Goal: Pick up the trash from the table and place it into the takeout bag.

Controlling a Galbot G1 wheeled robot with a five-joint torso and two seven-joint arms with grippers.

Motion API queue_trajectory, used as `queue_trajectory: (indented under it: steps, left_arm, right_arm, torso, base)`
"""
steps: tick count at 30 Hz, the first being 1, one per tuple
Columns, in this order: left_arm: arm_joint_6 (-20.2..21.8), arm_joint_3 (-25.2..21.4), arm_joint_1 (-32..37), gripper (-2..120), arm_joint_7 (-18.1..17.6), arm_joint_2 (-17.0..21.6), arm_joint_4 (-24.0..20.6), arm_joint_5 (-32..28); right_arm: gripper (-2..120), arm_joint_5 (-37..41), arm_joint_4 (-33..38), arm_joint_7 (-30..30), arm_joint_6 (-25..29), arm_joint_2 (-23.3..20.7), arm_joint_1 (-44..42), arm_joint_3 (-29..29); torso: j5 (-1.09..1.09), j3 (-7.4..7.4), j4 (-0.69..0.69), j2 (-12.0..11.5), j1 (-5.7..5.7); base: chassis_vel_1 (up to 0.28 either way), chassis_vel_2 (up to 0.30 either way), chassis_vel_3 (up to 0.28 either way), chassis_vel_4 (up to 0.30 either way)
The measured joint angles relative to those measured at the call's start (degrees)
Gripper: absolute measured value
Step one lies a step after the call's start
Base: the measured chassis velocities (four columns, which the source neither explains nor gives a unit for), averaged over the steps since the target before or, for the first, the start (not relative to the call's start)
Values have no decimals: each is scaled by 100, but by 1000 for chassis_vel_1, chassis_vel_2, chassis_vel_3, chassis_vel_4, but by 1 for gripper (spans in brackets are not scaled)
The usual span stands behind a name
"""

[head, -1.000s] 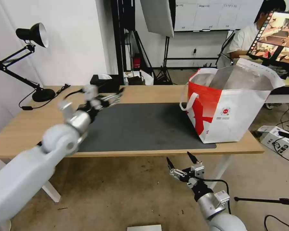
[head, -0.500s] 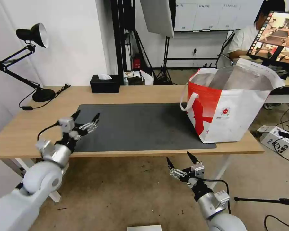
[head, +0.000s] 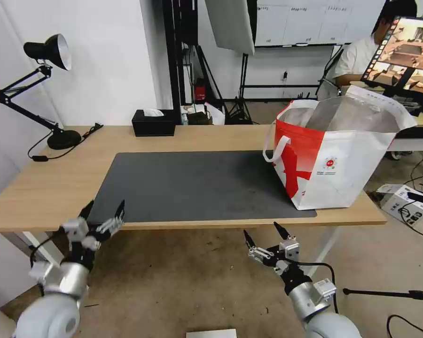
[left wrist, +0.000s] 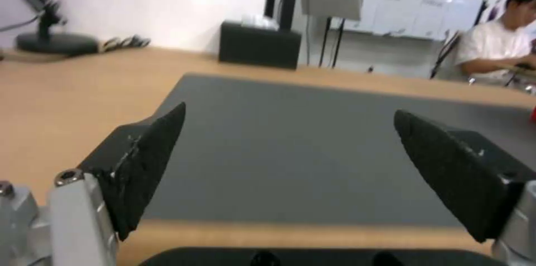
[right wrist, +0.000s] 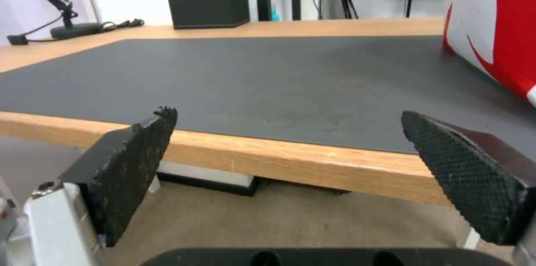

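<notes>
Light-wood table (head: pixel 42 188), takeout bag (head: pixel 333 164) standing open, foil-lined interior

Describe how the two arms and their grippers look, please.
Both arms have smooth white-grey shells with rounded joints and shiny silver metal wrists. The left gripper and the right gripper each carry two black pointed jaws with a rough, dotted grip surface, mounted on silver brackets with small screws. A thin black cable loops beside each wrist.

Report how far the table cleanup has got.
No trash shows on the table or its grey mat. The takeout bag stands open on the mat's right end, contents hidden. Left gripper and right gripper are open, empty, at the near edge.
</notes>
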Motion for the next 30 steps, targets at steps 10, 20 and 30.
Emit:
queue_trajectory:
  steps: [10, 20, 30]
  left_arm:
    - [-369, -141, 488, 100, 568, -482, 159, 184]
    - [-526, -120, 410, 100, 642, -534, 212, 290]
    - [-526, -122, 382, 100, 626, -534, 215, 271]
  right_arm:
    - [100, 0, 0, 0, 0, 0, 0, 0]
    - [100, 0, 0, 0, 0, 0, 0, 0]
    - [100, 0, 0, 0, 0, 0, 0, 0]
  torso:
    - [0, 0, -1, 0, 0]
    - [0, 0, -1, -1, 1]
    - [0, 1, -1, -1, 1]
  base:
    - [0, 0, 0, 0]
    - [0, 0, 0, 0]
    - [0, 0, 0, 0]
